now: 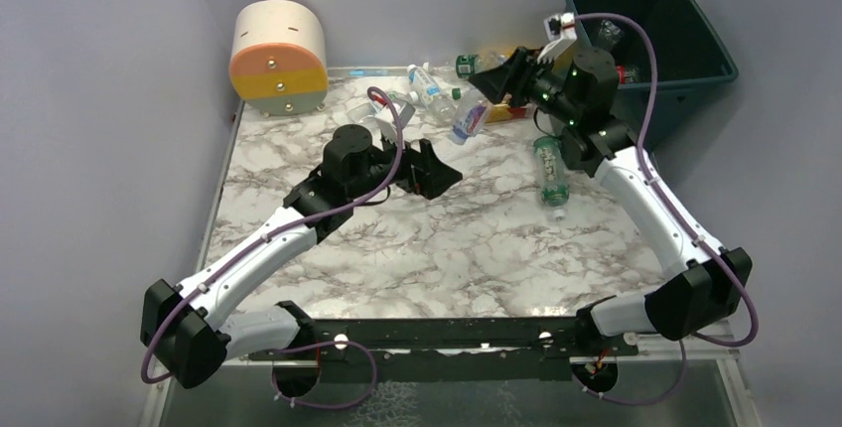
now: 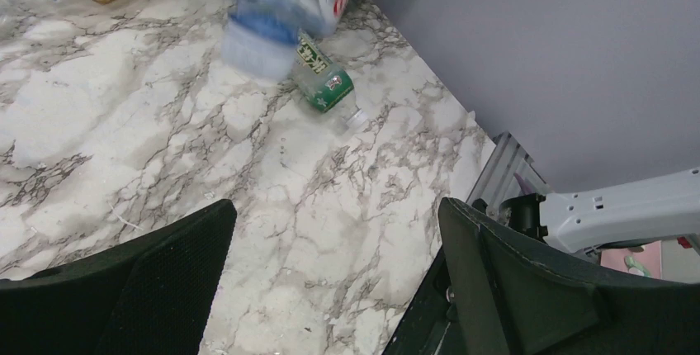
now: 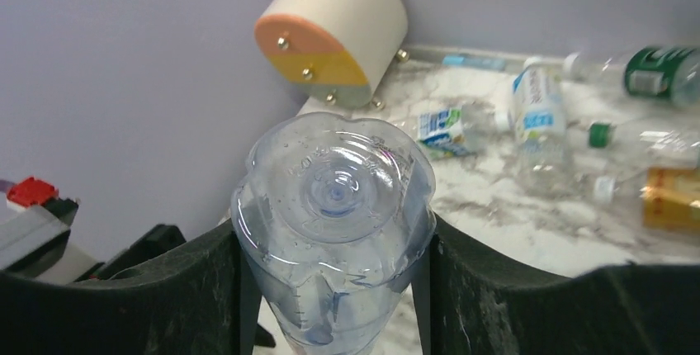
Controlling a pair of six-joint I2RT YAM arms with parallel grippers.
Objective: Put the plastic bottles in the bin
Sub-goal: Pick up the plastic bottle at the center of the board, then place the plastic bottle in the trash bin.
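Left gripper (image 1: 438, 171) is mid-frame in the top view, jaws spread wide with nothing between them, over the marble table (image 1: 447, 248); a green-label bottle (image 1: 551, 171) lies on its side just right of centre, beside the right arm; further back, the right gripper (image 1: 493, 81) is clamped on a clear bottle (image 1: 469, 117), blue cap pointing down, hanging above the table and not over the bin; more loose bottles (image 1: 429, 84) are scattered along the far edge; the teal bin (image 1: 685, 104) sits upper right, off the table's corner; the round drum (image 1: 278, 58) is upper left.
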